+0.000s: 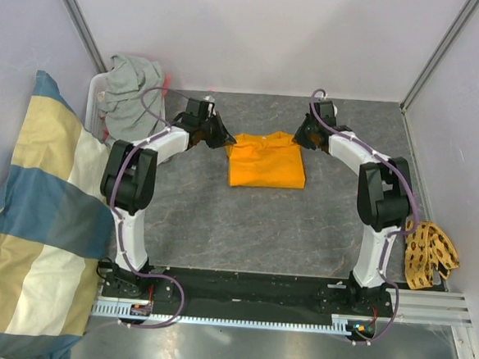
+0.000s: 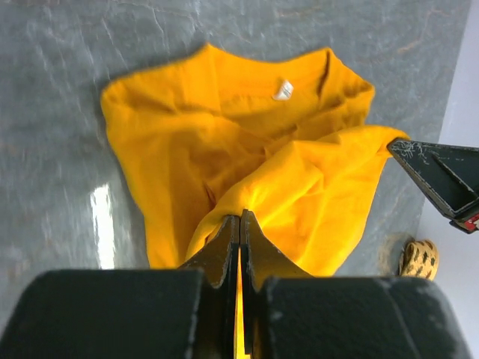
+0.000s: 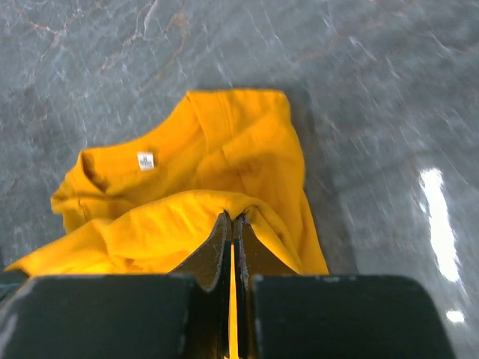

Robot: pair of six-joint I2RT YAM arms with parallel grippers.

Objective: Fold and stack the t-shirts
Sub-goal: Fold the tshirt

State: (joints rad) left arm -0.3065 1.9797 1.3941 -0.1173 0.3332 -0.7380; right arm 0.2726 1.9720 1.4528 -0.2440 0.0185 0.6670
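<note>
Checking overhead view first. Locate both shirts and both grippers. [Tech 1]

Done. Find orange t-shirt [image 1: 265, 161] lying as a rough rectangle on far middle of grey table [image 1: 244, 229]. Find left gripper [image 1: 223, 137] pinched on its far left corner and right gripper [image 1: 302, 137] pinched on its far right corner. Find grey t-shirt [image 1: 131, 90] crumpled in white bin [image 1: 94, 104] at far left, well apart from the orange one. Note cream-and-blue cloth [image 1: 31, 214] along left edge and dark-spotted yellow-tan cloth at right edge. [Tech 2]

Moving to left wrist view. Verify grip. [Tech 1]

Verified. See jaws closed tight on a raised fold of orange fabric, with rest of shirt on table beyond and neck label [image 2: 282, 89] facing up. See right gripper at frame right, at opposite corner. [Tech 2]

Moving to right wrist view. Verify same. [Tech 1]

Verified. See jaws closed tight on an orange fold, with collar and label beyond, to the left. [Tech 2]
</note>
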